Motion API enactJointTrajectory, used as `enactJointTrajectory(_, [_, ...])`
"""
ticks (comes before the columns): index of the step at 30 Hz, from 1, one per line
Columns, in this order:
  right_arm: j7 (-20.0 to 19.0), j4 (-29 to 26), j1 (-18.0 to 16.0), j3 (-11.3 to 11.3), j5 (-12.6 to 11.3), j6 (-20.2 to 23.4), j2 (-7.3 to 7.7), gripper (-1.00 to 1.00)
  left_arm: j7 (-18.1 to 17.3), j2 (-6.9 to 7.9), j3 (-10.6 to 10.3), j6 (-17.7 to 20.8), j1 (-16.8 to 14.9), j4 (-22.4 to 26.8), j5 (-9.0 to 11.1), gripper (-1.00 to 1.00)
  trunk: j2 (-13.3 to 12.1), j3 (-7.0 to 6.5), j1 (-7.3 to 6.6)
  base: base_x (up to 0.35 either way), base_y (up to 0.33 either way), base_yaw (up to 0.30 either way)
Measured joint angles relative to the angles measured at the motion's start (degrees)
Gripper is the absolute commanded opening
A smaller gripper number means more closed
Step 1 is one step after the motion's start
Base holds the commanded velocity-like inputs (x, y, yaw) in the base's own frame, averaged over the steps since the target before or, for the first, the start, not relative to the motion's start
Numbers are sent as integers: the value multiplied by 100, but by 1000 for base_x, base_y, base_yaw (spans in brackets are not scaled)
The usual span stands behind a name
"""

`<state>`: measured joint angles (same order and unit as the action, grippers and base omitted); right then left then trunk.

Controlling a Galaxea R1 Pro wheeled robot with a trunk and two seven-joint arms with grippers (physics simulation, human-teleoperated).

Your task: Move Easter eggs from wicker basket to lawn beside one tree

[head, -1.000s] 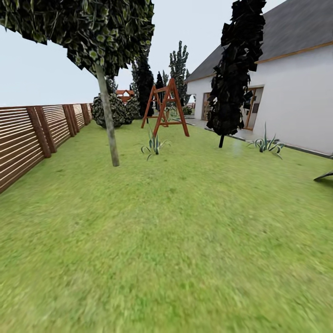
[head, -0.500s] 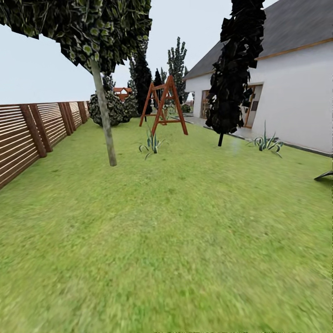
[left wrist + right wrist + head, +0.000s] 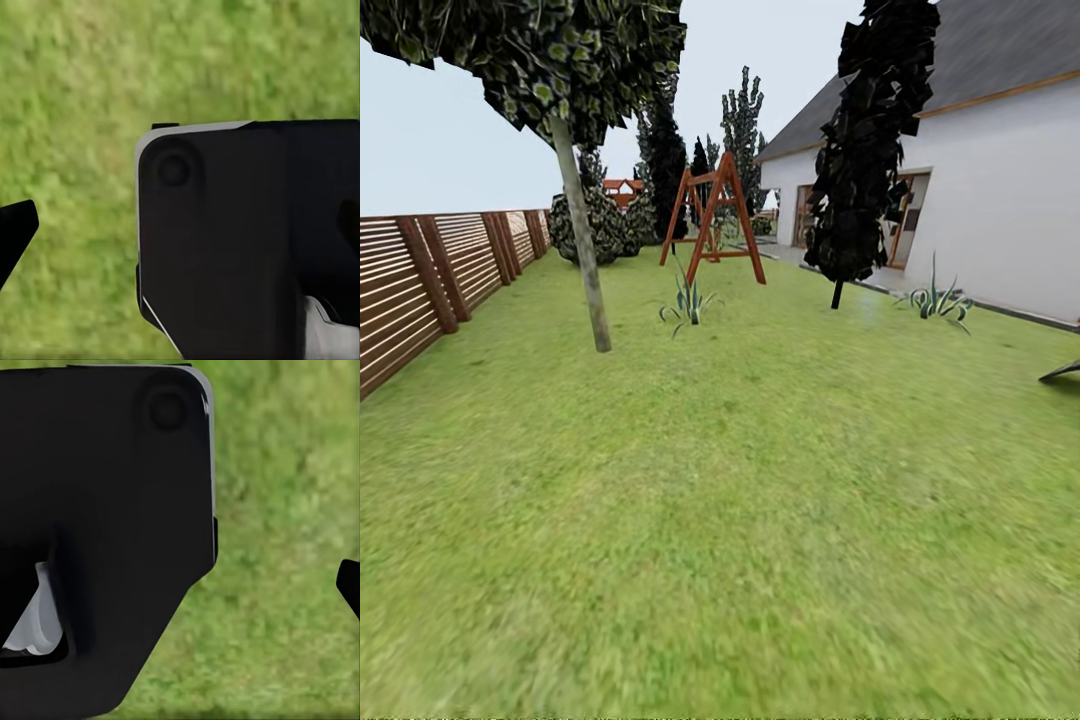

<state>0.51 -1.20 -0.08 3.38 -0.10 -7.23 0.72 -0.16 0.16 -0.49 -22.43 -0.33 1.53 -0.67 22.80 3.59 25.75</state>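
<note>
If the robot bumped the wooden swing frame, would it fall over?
Probably not easily. The swing frame stands on splayed legs spread wide on the lawn, which should resist tipping. It looks tall against the spiky plant before it, so likely heavy to push. It is far off, so its footing is unclear.

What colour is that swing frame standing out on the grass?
The swing frame is reddish-brown, like stained wood. It shows best in the head view, beyond the thin-trunked tree.

Lawn (image 3: 760, 500) ahead, tree (image 3: 582, 250) left-centre, fence (image 3: 420, 280) at left, house (image 3: 990, 200) at right, swing frame (image 3: 712, 222) behind.
</note>
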Motion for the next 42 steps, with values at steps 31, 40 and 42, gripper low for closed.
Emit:
enactJointTrajectory(31, [6, 2, 0, 1, 0, 1, -22, 100, 0, -3, 0, 2, 1, -6, -11, 100, 2, 231, -3, 73, 0, 0])
enactJointTrajectory(40, [5, 0, 0, 7, 2, 1, -27, 100, 0, 0, 0, -6, 1, -2, -6, 100, 2, 233, -3, 329, 0, 0])
enactJointTrajectory(42, [6, 0, 0, 7, 0, 1, -27, 100, 0, 0, 0, -6, 0, -1, -5, 100, 2, 233, -3, 335, 0, 0])
